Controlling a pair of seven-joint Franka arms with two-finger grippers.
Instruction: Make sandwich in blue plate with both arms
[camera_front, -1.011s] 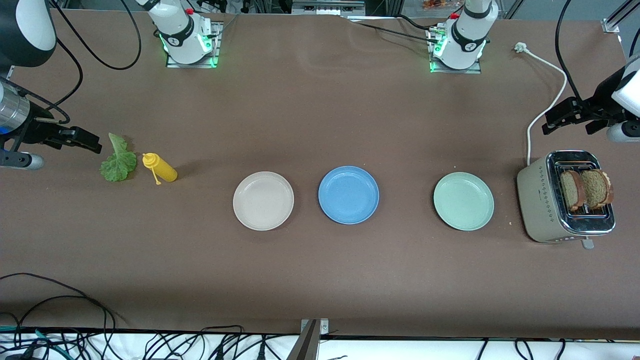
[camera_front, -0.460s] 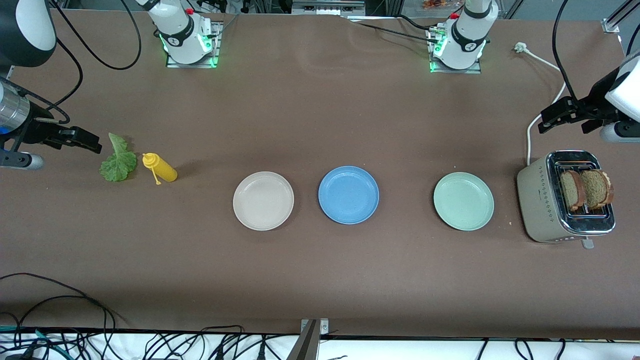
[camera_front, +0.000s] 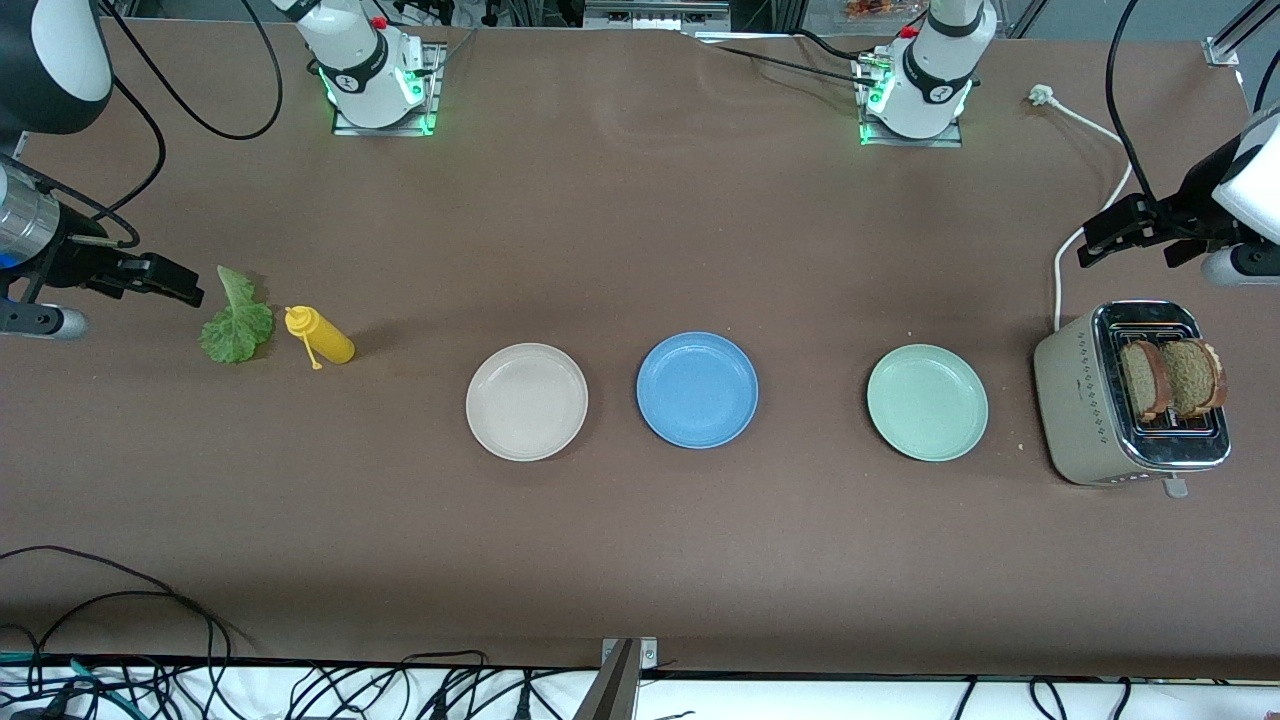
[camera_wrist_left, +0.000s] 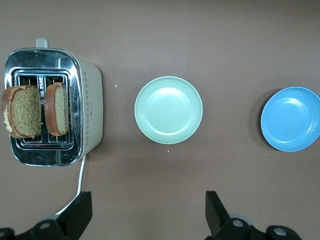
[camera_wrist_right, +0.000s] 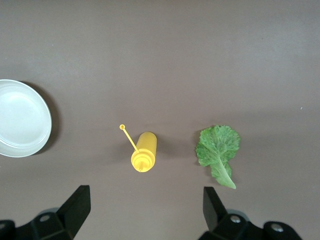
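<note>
The blue plate (camera_front: 697, 389) (camera_wrist_left: 291, 118) lies bare in the middle of the table, between two other plates. Two brown bread slices (camera_front: 1145, 380) (camera_front: 1195, 377) stand upright in the toaster's slots, also seen in the left wrist view (camera_wrist_left: 22, 111) (camera_wrist_left: 57, 108). The green lettuce leaf (camera_front: 237, 322) (camera_wrist_right: 218, 148) lies flat at the right arm's end of the table. My left gripper (camera_front: 1095, 240) (camera_wrist_left: 148, 210) hangs open over the white cord by the toaster, holding nothing. My right gripper (camera_front: 180, 283) (camera_wrist_right: 146, 207) hangs open and empty over the table beside the lettuce.
A cream-white plate (camera_front: 527, 401) and a mint-green plate (camera_front: 927, 402) flank the blue one. A yellow squeeze bottle (camera_front: 320, 337) stands upright beside the lettuce. The toaster (camera_front: 1085, 400) stands at the left arm's end, its white cord (camera_front: 1100, 205) trailing toward the bases. Black cables (camera_front: 120, 620) line the front edge.
The left gripper has shifted slightly toward the middle of the table, then held still. The right arm and all objects have not moved.
</note>
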